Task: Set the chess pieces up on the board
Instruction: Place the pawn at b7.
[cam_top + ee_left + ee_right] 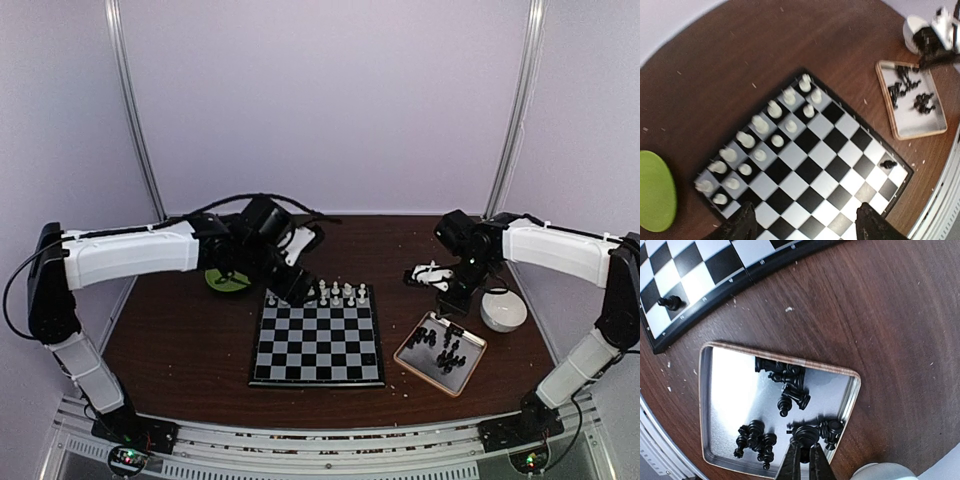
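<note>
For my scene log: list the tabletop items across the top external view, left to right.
green dish → chessboard → metal tray → white bowl

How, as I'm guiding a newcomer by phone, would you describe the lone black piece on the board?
Find the checkered board mid-table and go to its corner nearest the tan-rimmed metal tray. A small black piece sits by that corner. It is the only black one on the board: the white pieces line the opposite edge, and the other black pieces lie in the tray, except one held in the right gripper.
</note>
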Robot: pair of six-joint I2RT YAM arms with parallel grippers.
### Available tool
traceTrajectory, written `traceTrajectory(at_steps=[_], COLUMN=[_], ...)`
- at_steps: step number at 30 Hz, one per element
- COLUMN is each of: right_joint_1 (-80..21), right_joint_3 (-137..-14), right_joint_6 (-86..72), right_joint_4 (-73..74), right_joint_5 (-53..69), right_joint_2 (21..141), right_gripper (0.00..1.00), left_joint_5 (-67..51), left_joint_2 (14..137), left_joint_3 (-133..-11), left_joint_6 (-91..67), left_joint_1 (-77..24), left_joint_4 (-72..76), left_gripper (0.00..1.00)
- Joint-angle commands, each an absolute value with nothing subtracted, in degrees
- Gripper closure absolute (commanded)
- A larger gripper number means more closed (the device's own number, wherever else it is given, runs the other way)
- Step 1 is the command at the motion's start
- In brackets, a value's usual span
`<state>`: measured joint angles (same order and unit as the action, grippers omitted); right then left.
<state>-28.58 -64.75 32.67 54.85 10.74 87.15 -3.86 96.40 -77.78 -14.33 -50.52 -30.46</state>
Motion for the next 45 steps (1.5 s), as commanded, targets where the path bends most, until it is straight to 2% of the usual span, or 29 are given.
traceTrajectory(at_steps=[1, 6, 10, 16, 21, 45], right_joint_1=[-32.24, -38.31, -43.76, -51.76, -56.73, -58.37], right_joint_3=[-69.33, -74.38, -79.12, -89.62, -93.62, -93.52], right_joint_6=[32.61, 32.47, 32.41, 31.99, 32.08, 30.5], right_joint_4=[57.37, 58.36, 58.98, 62.67, 64.53, 63.68], right_joint_5=[11.71, 11.04, 11.99, 12.02, 9.71, 11.1], right_joint_2=[84.65, 86.4, 90.26, 101.3, 108.25, 115.71], right_gripper=[1.0, 1.0, 1.0, 1.0, 1.0, 1.0], left_joint_5=[0.0, 3.03, 13.97, 14.99, 16.34, 14.83], left_joint_2=[90.64, 88.2, 85.48, 78.05, 76.4, 75.14], left_joint_3=[-85.72, -86.74, -83.6, -74.65, -74.84, -74.17], left_joint_6=[-8.65, -7.57, -6.15, -6.77, -7.08, -7.14], left_joint_1=[-44.33, -36.03, -32.31, -26.37, -26.02, -26.06], left_joint_4=[-35.24, -33.55, -32.21, -25.49, -25.84, -25.75], left_gripper=[0.29, 0.29, 0.28, 0.26, 0.26, 0.27])
